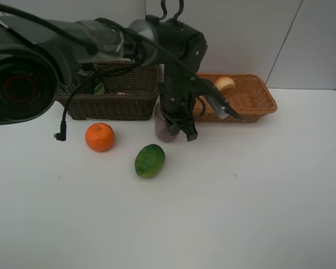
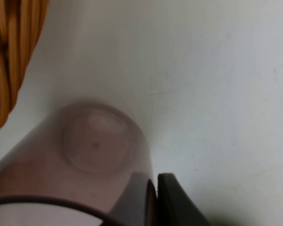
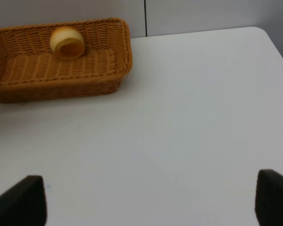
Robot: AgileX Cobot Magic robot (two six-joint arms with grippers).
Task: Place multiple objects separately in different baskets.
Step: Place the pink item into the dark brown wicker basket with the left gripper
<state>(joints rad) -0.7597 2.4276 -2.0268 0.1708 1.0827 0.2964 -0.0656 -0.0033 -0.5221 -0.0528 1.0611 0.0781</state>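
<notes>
Closest to the lens, the left gripper has its fingers clamped on the wall of the mauve cup, one inside the rim and one outside. My guess is a rim pinch lets it lift the cup straight up. From the high camera the cup stands on the table at 9 o'clock of those fingertips, tan basket at its 2 o'clock, dark basket at 10, while the right gripper hangs with fingers spread wide, holding nothing.
</notes>
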